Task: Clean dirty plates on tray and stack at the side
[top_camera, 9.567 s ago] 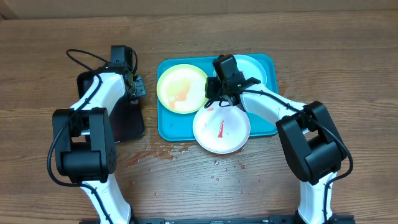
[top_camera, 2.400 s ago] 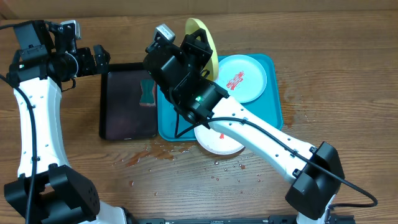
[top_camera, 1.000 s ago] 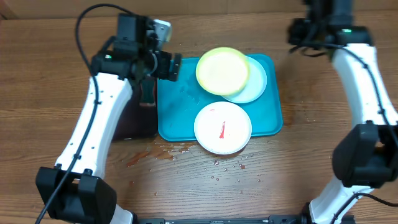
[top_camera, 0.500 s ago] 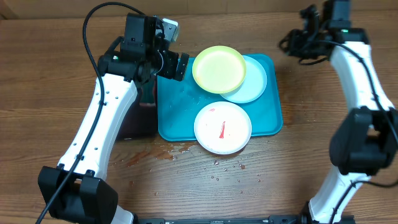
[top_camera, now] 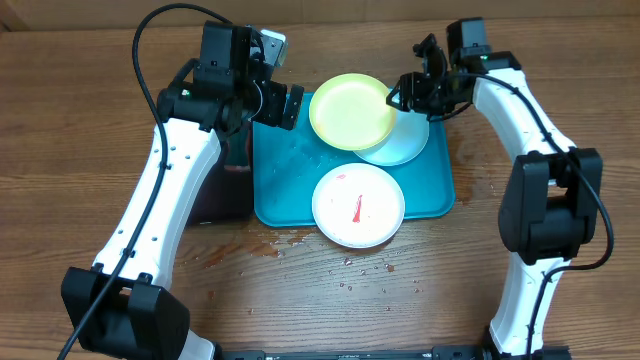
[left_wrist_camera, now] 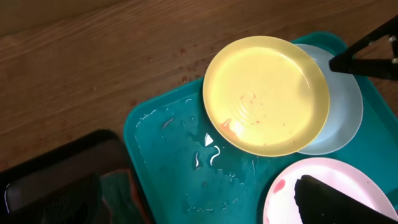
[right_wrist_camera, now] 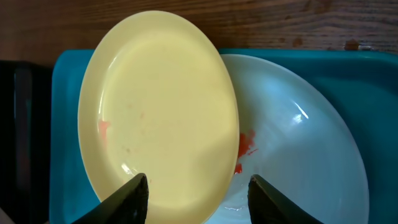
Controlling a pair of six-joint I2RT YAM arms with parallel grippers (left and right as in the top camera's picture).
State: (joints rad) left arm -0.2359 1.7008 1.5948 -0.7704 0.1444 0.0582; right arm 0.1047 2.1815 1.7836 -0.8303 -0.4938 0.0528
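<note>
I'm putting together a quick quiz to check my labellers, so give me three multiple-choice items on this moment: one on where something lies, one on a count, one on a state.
1. Where does the yellow-green plate lie?
A. Standing upright on its rim.
B. Over the tray, overlapping the mint plate.
C. Alone, touching no other plate.

2. How many plates show?
A. Two.
B. Three.
C. Four.

3. What state is the white plate in?
A. Wiped clean.
B. Turned upside down.
C. Marked with a red streak.

Answers: 1 B, since the overhead view shows its rim covering part of the mint plate. 2 B, since there is one yellow-green, one mint and one white. 3 C, since the streak sits near its middle.
</note>
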